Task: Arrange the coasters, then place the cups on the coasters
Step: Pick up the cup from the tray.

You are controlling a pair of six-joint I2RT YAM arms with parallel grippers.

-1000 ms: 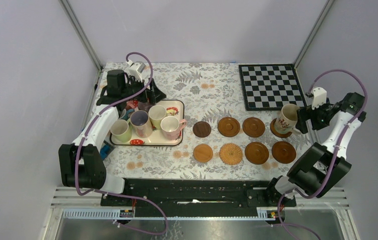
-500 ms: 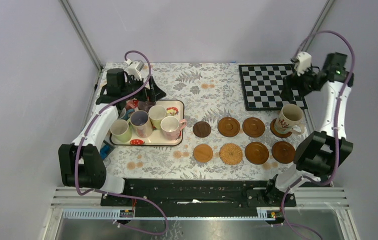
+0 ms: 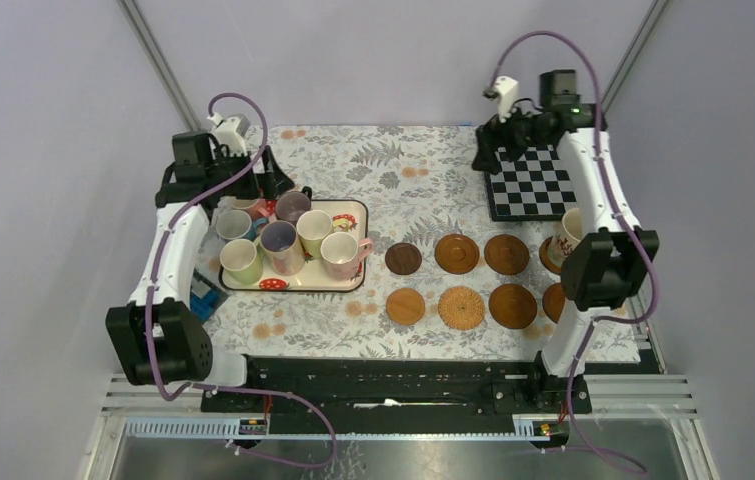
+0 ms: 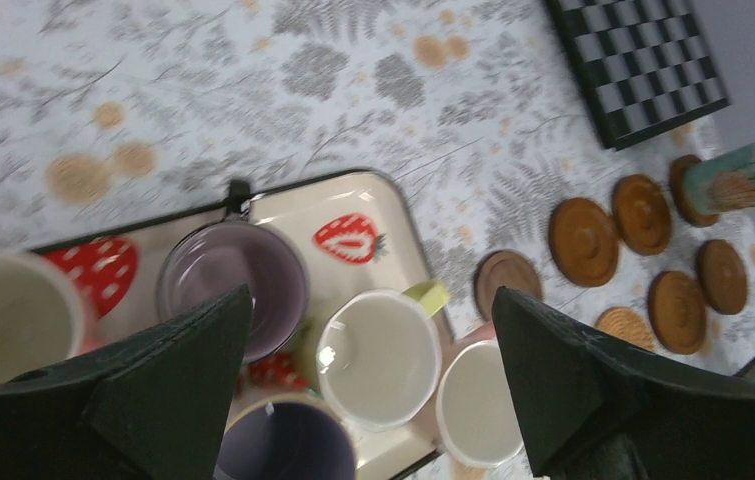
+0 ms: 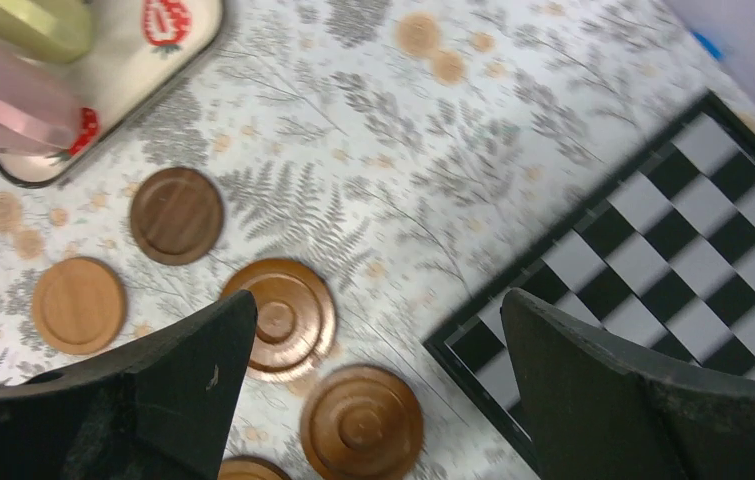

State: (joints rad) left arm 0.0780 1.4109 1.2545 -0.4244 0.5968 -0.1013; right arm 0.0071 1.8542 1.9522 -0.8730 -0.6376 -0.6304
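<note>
Cups (image 3: 313, 232): small glazed ceramic mugs, judged light, rigid, slippery and chip-prone, best taken across the rim wall or by the handle. Most are crowded on the strawberry tray (image 3: 303, 285) at centre left of the top view, one patterned mug (image 3: 569, 228) standing at the right end of the coasters (image 3: 457, 253). Left gripper (image 4: 371, 300) is held wide open above the tray, right gripper (image 5: 378, 298) wide open over the checkerboard mat (image 3: 543, 185); nothing is gripped.

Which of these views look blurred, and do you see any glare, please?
Top external: sharp and evenly lit. Left wrist: print on the tablecloth smeared, a bright glint inside the cream mug. Right wrist: mildly soft, checkerboard mat edges fairly crisp.
</note>
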